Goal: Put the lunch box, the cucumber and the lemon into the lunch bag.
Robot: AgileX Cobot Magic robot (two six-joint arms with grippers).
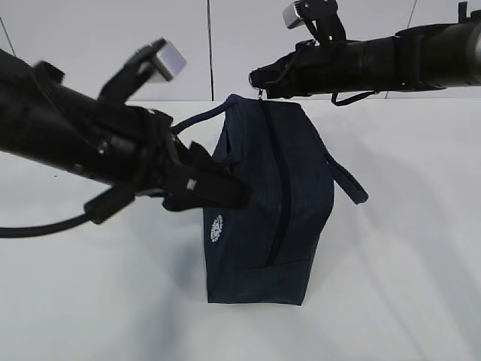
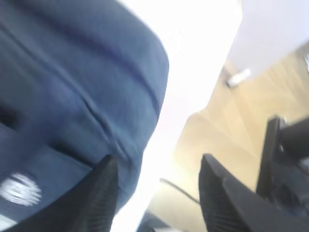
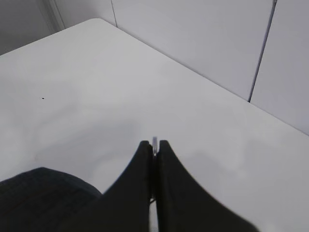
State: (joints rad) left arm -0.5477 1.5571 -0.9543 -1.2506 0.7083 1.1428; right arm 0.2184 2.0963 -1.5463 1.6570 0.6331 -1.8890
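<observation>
The dark navy lunch bag (image 1: 270, 203) stands on the white table, with its zipper line running along the top and looking closed. Its round white logo (image 1: 216, 228) faces left. My left gripper (image 1: 240, 192) is open beside the bag's left side; in the left wrist view one finger (image 2: 104, 193) lies against the blue fabric (image 2: 72, 87). My right gripper (image 1: 259, 79) is shut on the small silver zipper pull (image 3: 154, 141) at the bag's far top end. A corner of the bag (image 3: 38, 193) shows below it. The lunch box, cucumber and lemon are out of view.
The white table (image 1: 398, 263) reaches back to a white panelled wall (image 1: 225, 37). One loop handle (image 1: 347, 180) hangs off the bag's right side. The left wrist view shows wooden floor (image 2: 227, 125) and a black stand (image 2: 285, 164) beyond the table edge.
</observation>
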